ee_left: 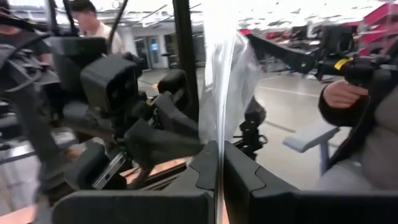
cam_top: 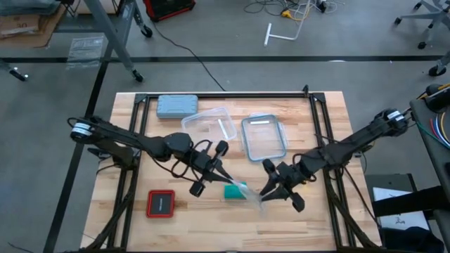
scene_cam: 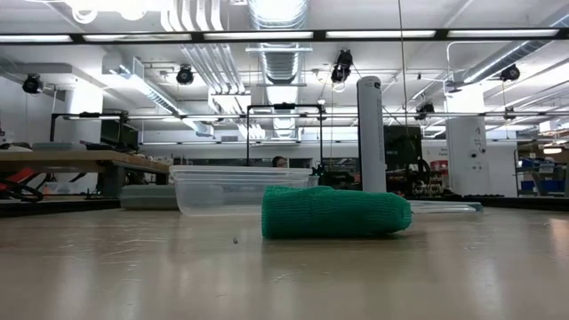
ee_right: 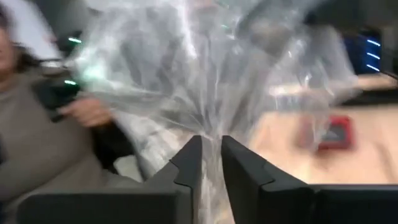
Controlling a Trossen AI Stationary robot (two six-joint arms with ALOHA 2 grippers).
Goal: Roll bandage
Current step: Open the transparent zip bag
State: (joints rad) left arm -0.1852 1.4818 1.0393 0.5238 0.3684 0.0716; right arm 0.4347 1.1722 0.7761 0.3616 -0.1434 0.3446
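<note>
The bandage [cam_top: 233, 191] is a teal-green roll lying on its side on the wooden table [cam_top: 309, 126]; the low view shows it [scene_cam: 336, 213] resting there. Just right of it is a crumpled clear plastic wrapper [cam_top: 252, 197]. My left gripper [cam_top: 225, 179] reaches it from the left and my right gripper [cam_top: 266, 188] from the right, both shut on the film. Whether the wrapper still touches the roll, I cannot tell. My left gripper pinches a thin sheet of the clear wrapper [ee_left: 219, 134] between its two fingers, and the film stands up beyond the fingertips. My right gripper pinches a bunched, crinkled part of the same wrapper [ee_right: 210, 127] between its two fingers, and the film fans out past them.
A grey-blue case [cam_top: 176, 105] lies at the far left of the table. A clear container [cam_top: 211, 125] and a blue-rimmed lid [cam_top: 264, 137] lie beyond the roll. A red and black object [cam_top: 161, 203] sits near the front left. A person [ee_left: 354, 106] is beyond the table.
</note>
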